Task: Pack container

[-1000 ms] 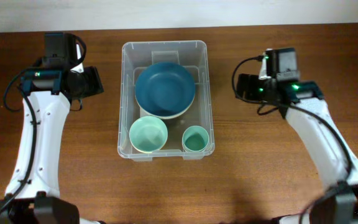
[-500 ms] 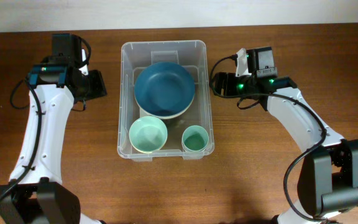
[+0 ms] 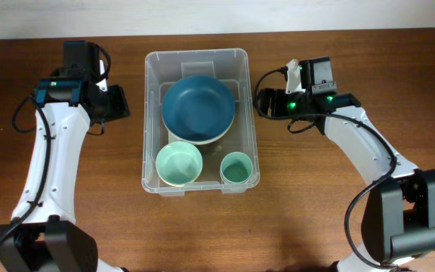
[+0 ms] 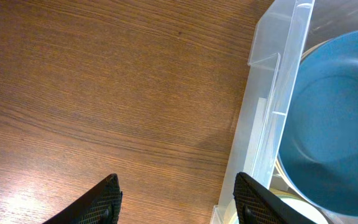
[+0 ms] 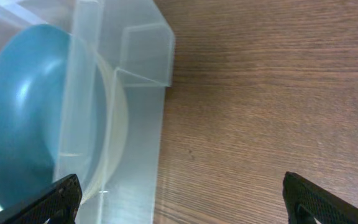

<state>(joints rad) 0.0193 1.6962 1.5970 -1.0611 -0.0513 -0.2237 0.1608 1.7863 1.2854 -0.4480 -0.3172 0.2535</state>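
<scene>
The clear container [image 3: 197,54] sits at the table's middle. It holds a dark blue plate [image 3: 199,107] resting on a cream bowl, a mint bowl [image 3: 180,163] and a small teal cup [image 3: 237,168]. My left gripper [image 3: 124,102] is open and empty just left of the container's left wall. In the left wrist view the gripper [image 4: 179,202] hovers over the wood, with its right finger [image 4: 253,200] by the container wall [image 4: 272,93]. My right gripper [image 3: 260,103] is open and empty at the right wall. In the right wrist view the gripper [image 5: 182,199] straddles the container's corner [image 5: 138,56], with the blue plate [image 5: 17,118] seen through the wall.
Bare brown wood table [image 3: 316,196] surrounds the container. A pale wall strip runs along the far edge [image 3: 217,15]. Both arms reach in from the front corners, with cables at their wrists.
My right gripper has moved left up to the container's right wall. My left gripper has lowered slightly just left of the left wall. The container has nudged slightly left.
</scene>
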